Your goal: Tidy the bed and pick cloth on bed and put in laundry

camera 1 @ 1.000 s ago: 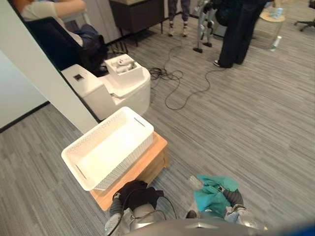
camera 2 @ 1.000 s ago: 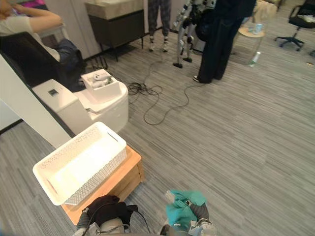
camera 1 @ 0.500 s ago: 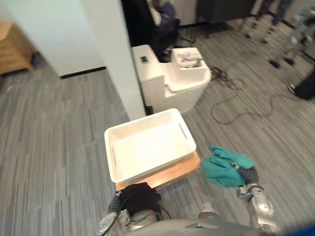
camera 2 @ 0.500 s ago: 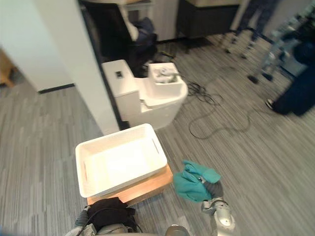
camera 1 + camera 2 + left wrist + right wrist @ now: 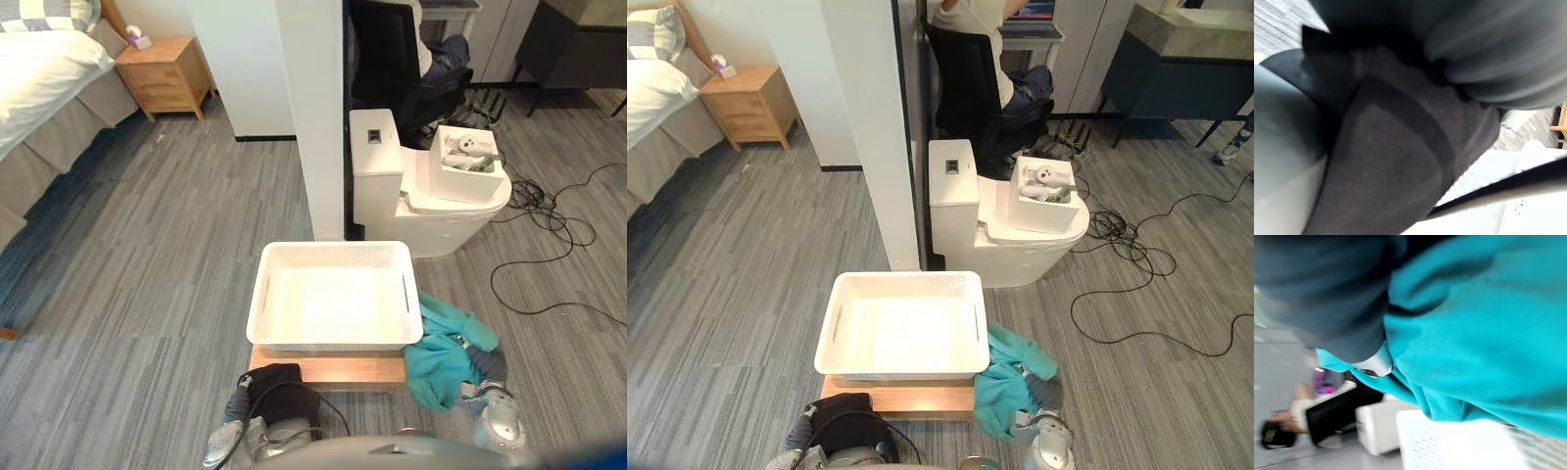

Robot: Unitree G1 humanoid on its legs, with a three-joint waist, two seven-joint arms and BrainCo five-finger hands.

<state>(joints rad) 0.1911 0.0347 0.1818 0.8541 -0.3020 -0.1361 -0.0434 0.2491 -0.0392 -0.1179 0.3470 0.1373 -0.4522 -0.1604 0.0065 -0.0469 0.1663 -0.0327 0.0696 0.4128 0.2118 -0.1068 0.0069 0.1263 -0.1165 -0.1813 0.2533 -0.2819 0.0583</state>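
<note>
A white lattice laundry basket (image 5: 331, 338) sits on a low wooden stool (image 5: 328, 371) straight ahead of me. My right hand (image 5: 487, 365) is shut on a teal cloth (image 5: 441, 351), which hangs just off the basket's right rim, outside it and over the floor. In the right wrist view the teal cloth (image 5: 1484, 328) spreads past the hand, with the basket's wall (image 5: 1449, 445) close beyond. My left hand (image 5: 245, 401) is low in front of the stool, shut on a black cloth (image 5: 281, 385). The left wrist view has that dark knit cloth (image 5: 1396, 166) bunched against the hand.
A white pillar (image 5: 313, 117) rises behind the basket. Right of it stands a white toilet-like unit (image 5: 421, 191) with a box (image 5: 470, 164) on top, and a person in a black chair (image 5: 387, 59). Cables (image 5: 549, 225) lie at right. A bed (image 5: 44, 83) and nightstand (image 5: 167, 70) are far left.
The camera has swung round, bringing the bed and nightstand into view and the basket square in front. My right hand has moved up with the teal cloth beside the basket's right rim.
</note>
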